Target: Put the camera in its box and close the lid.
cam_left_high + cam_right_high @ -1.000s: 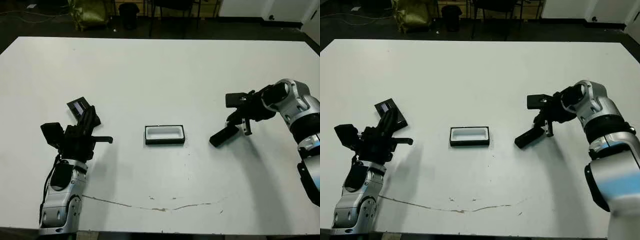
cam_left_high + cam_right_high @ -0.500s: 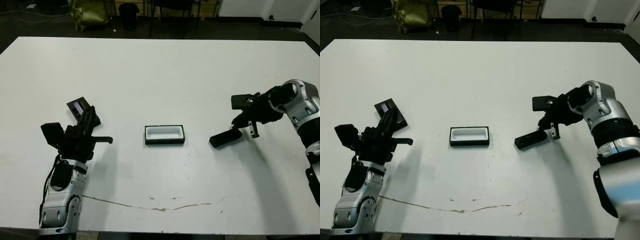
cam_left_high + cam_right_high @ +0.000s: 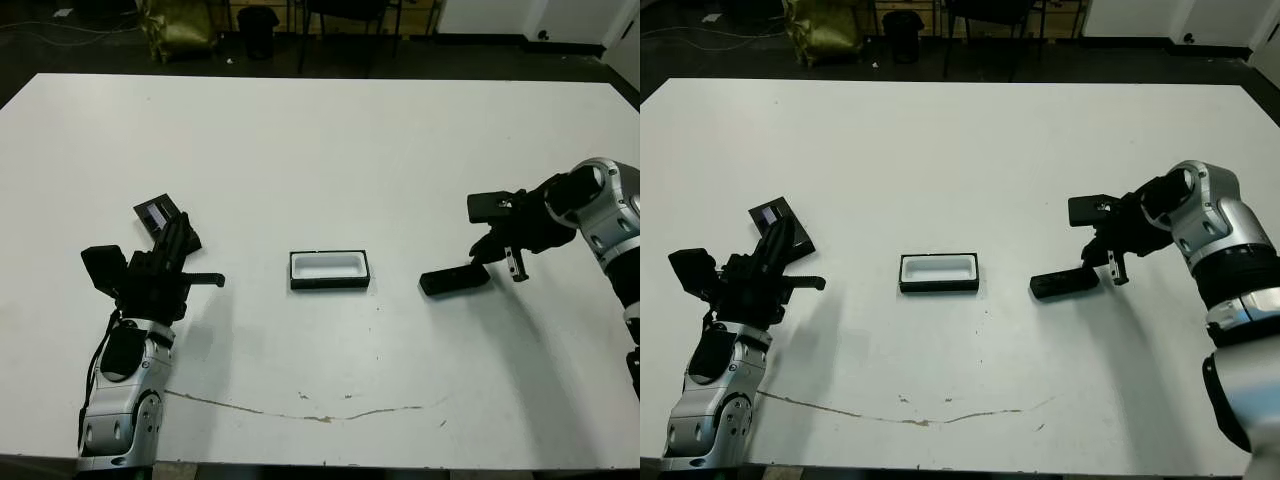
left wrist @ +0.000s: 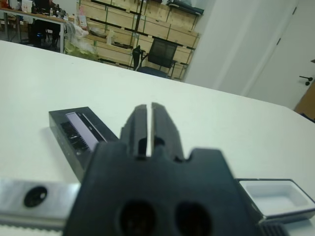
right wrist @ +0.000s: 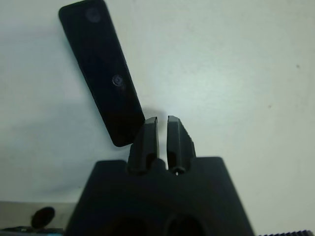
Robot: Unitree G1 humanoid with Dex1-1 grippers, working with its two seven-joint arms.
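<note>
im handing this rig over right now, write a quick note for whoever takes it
Left gripper: fingers shut, holding nothing, beside the lid on the table's left.
Right gripper: fingers shut, empty, just off the end of the camera.
The camera lies flat on the table, right of the box, apart from it.
The box stands open and empty mid-table.
Done: nothing yet.
Left: grasp the camera, place it in the box, then put the lid on.
</note>
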